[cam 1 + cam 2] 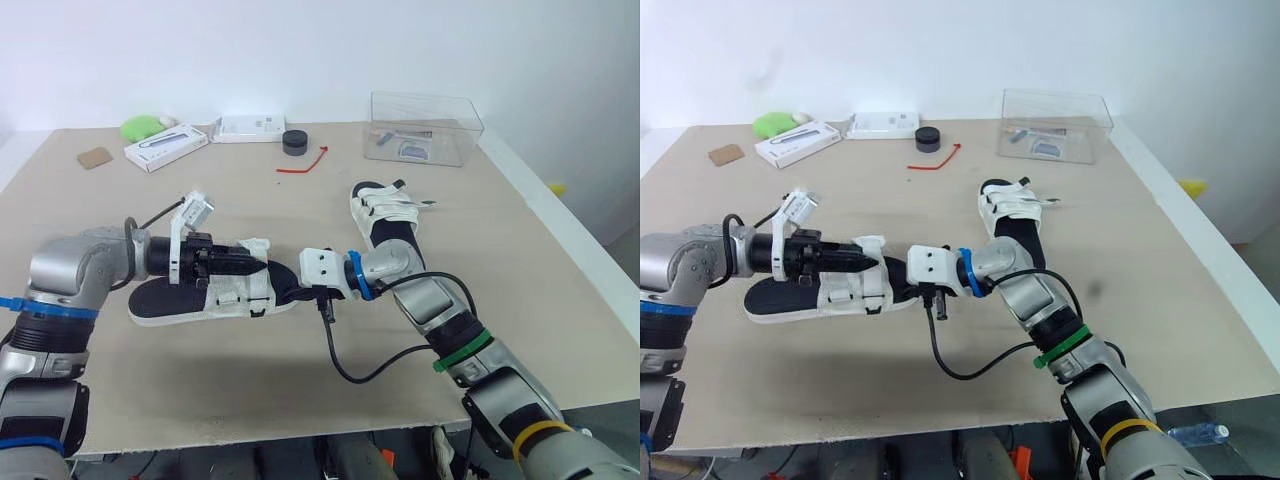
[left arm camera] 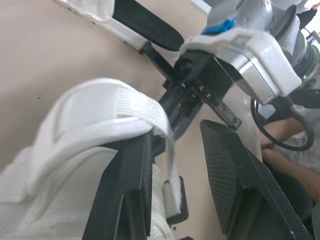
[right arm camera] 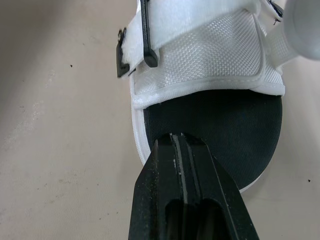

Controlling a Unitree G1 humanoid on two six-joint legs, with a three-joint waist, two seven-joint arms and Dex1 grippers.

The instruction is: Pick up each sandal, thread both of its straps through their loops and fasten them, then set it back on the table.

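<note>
The near sandal (image 1: 215,295) lies flat on the bench (image 1: 500,260), left of centre, with the second sandal (image 1: 385,215) farther back to its right. The left pincer (image 1: 255,263) has its fingers apart at the white strap (image 2: 150,112), one finger against it. The right pincer (image 3: 179,140), fingers together, touches the end of the black footbed

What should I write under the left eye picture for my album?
Left gripper and right gripper meet at the near sandal; the far sandal lies on the table.
</note>
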